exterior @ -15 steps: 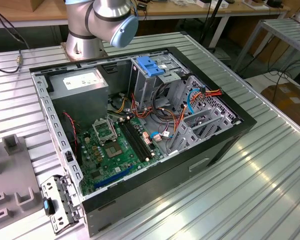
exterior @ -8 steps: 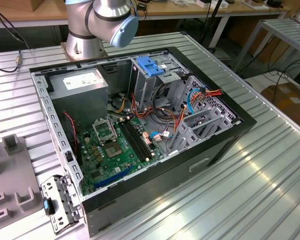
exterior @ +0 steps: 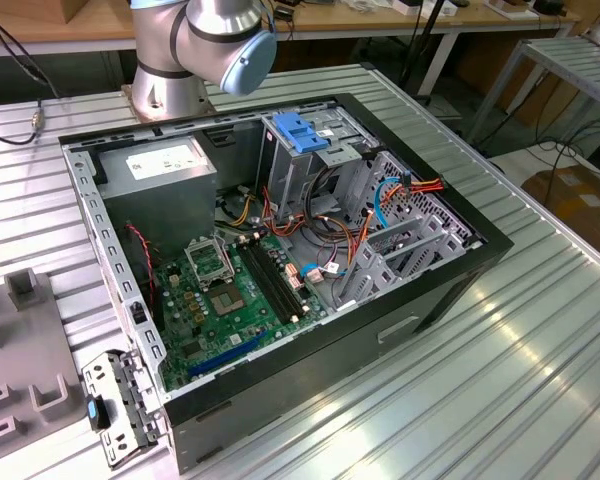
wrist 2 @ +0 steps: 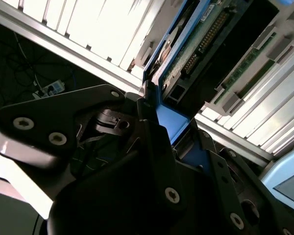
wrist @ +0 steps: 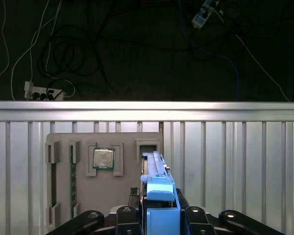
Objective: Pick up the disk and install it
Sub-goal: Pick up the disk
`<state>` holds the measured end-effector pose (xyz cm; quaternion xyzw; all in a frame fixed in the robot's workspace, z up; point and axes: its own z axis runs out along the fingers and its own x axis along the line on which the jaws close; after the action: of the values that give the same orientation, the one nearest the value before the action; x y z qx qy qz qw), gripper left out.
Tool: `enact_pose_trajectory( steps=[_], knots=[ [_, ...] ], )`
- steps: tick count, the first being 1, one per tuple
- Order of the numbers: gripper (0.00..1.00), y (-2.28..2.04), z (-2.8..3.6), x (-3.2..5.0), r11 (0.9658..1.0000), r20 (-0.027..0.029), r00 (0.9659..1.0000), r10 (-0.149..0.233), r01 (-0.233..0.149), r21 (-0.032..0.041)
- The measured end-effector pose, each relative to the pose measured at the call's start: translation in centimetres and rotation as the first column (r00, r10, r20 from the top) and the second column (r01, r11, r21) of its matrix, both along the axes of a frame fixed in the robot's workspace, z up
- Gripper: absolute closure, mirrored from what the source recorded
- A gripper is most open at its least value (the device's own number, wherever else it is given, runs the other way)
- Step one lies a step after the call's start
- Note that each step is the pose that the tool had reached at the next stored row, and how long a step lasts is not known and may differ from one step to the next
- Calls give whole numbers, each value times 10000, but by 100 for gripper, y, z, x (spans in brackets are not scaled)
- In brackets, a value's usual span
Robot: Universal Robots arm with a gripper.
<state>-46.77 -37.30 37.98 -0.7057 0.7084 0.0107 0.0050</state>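
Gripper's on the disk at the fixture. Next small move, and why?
Likely a short move up and away from the slot. In the first wrist view the gripper looks shut on the disk, whose far end is already out of the slot, above the grey fixture plate, so it is free to go towards the case.

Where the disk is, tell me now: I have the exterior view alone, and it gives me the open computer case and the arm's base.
Observer: In the first wrist view the disk stands on edge with the gripper shut on it.
Operator: Say what lies beyond it.
Observer: A grey tray; the disk's far end lines up with an upright holder on it. It looks lifted, not seated.
Operator: Describe the disk's face.
Observer: In the second wrist view a green circuit board shows on one flat side.
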Motion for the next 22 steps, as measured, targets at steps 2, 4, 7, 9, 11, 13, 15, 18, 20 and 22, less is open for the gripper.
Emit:
enact_pose_trajectory(
  steps=[2, 4, 7, 9, 11, 13, 15, 18, 20, 22],
  knots=[
    [63, 0, 16, 0, 10000, -2, 10000, 0, 0, -1],
    [63, 0, 40, 0, 10000, -2, 10000, 0, 0, -1],
    [63, 0, 86, 0, 10000, -1, 10000, 0, 0, -1],
    [63, 0, 110, 0, 10000, 0, 10000, 0, 0, 0],
    [63, 0, 131, 0, 10000, 1, 10000, 0, 0, 1],
    [63, 0, 158, 0, 10000, 0, 10000, 0, 0, 0],
    [63, 1, 189, 0, 10000, -1, 10000, 0, 0, 0],
    [63, 0, 238, 0, 10000, -1, 10000, 0, 0, 0],
    [63, 0, 268, 0, 10000, 0, 10000, 0, 0, 1],
    [63, 0, 305, 0, 10000, 0, 10000, 0, 0, 0]
  ],
)
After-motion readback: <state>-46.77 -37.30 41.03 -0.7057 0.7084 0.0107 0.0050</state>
